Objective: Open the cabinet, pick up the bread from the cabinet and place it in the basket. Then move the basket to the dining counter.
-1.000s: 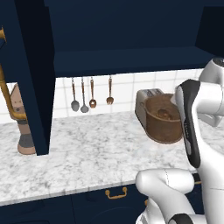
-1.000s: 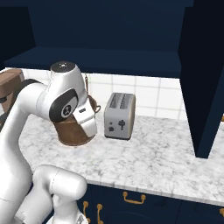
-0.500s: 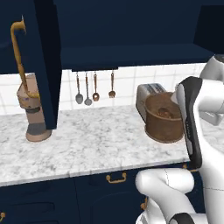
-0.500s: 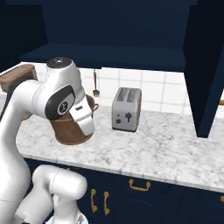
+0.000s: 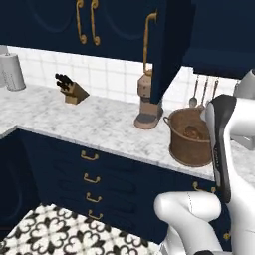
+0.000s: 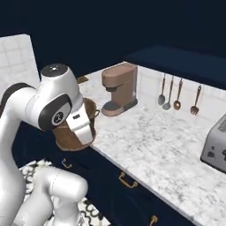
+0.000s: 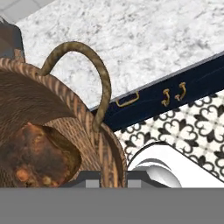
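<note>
My gripper is shut on the thick rim of the brown woven basket, right by one arched side handle. The golden-brown bread lies inside the basket. In the right base view the hand holds the basket over the worktop's front edge. From the left base view the basket shows beside my forearm, with the bread in it. Above hangs the navy cabinet, one door swung open. The dining counter is out of view.
A brown coffee machine stands on the marble worktop, with hanging utensils and a silver toaster further right. A knife block and paper roll sit at the left. Navy drawers front a patterned floor.
The whole picture has swung, so the base and its cameras have turned; the toaster now sits far right. The basket stays in my shut gripper, in the same place relative to the arm.
</note>
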Controlling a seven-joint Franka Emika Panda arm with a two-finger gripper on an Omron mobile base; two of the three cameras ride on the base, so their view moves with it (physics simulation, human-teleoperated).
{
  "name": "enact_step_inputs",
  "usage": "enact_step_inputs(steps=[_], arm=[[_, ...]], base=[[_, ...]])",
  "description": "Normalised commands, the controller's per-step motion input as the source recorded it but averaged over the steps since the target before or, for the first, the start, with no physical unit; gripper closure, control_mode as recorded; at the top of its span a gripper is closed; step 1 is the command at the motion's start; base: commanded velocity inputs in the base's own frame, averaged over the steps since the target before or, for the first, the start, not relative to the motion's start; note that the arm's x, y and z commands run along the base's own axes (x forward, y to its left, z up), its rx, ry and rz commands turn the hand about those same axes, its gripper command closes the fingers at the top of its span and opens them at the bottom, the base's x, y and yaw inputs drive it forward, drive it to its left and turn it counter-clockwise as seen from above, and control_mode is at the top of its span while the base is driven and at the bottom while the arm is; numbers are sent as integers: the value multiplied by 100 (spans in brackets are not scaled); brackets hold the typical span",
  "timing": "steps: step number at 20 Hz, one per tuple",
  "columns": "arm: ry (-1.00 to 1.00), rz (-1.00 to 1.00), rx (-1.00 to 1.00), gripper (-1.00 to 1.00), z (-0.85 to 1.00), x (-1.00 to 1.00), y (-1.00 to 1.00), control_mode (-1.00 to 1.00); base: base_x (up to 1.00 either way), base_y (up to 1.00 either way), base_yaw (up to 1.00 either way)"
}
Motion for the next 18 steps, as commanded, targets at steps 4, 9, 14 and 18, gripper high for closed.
enact_step_inputs(steps=[4,9,14,18], arm=[[0,0,0,100,0,0,0,100],[0,0,0,100,0,0,0,100],[0,0,0,100,0,0,0,100],[0,0,0,100,0,0,0,100]], base=[[-15,0,100],[-12,0,100],[-12,0,100],[-6,0,100]])
